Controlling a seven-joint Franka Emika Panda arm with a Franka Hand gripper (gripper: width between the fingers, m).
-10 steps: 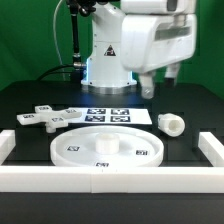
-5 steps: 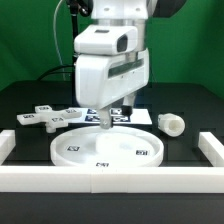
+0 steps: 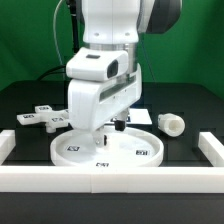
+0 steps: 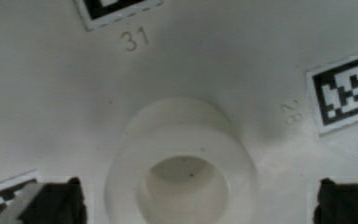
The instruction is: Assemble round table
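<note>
The large rimmed round disc (image 3: 120, 152) lies on the black table near the front wall. My gripper (image 3: 102, 134) hangs low over the disc's middle, open and empty. In the wrist view the disc's raised central hub with its hole (image 4: 190, 165) lies between my two dark fingertips (image 4: 55, 200), which stand wide apart on either side. Tags on the disc (image 4: 345, 92) show around the hub. The short cylindrical post (image 3: 172, 123) lies on its side at the exterior view's right. The flat cross-shaped piece (image 3: 40, 120) lies at the exterior view's left, partly hidden by my arm.
A white rectangular border wall (image 3: 110, 180) runs along the front, with ends at the left (image 3: 6, 145) and right (image 3: 212, 148). The marker board (image 3: 140, 116) lies behind the disc, mostly hidden by my arm. The robot base stands at the back.
My arm has swung from the back right toward the exterior view's left and come down over the disc's middle. The parts have not moved.
</note>
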